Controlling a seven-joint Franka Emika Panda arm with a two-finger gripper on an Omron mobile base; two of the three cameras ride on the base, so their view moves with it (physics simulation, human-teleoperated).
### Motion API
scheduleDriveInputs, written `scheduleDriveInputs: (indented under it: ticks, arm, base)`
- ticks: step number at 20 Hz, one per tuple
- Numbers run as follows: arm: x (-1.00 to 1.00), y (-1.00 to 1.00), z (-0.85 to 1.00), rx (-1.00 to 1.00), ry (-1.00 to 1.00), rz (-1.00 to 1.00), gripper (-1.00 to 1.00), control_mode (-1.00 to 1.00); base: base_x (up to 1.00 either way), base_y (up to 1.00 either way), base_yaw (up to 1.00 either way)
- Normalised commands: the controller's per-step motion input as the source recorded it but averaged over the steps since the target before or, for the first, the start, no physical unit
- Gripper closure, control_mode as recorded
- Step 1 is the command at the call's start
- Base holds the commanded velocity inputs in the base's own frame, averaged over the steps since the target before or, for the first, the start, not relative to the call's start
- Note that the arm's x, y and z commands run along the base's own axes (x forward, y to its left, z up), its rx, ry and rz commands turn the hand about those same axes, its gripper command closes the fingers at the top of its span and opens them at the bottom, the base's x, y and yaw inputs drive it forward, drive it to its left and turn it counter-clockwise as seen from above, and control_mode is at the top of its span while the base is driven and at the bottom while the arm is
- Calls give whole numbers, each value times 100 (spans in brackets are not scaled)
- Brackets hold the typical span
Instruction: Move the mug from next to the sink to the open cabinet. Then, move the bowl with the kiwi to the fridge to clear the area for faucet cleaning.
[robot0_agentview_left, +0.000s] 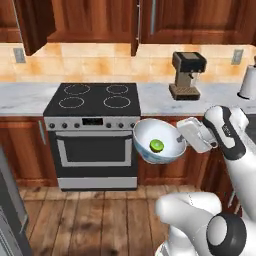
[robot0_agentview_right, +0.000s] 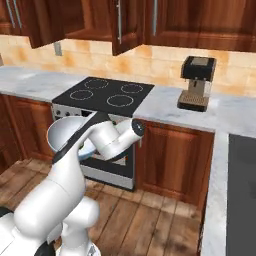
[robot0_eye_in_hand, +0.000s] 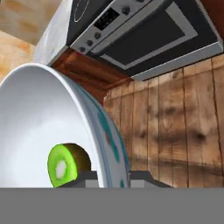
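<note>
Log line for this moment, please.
hand: shut on bowl rim | kiwi: inside bowl | position: mid-air, before stove

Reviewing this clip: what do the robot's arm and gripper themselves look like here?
The arm is built of glossy white, rounded segments with dark grey to black joint rings and a black round cap at the lowest joint. The wrist ends in a boxy white hand carrying the gripper, whose small fingers look grey. No cables or readable markings show.

Arm bent leftward, hand (robot0_agentview_left: 181, 141) clamped on the bowl (robot0_agentview_left: 150, 139) rim.
</note>
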Motion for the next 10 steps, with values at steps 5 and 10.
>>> scheduleDriveInputs:
  ticks: [5,10]
  arm:
    - [0,0,0,0,0,0,100,100]
    - [0,0,0,0,0,0,100,100]
  base:
    - [0,32,94]
    - [0,25,92]
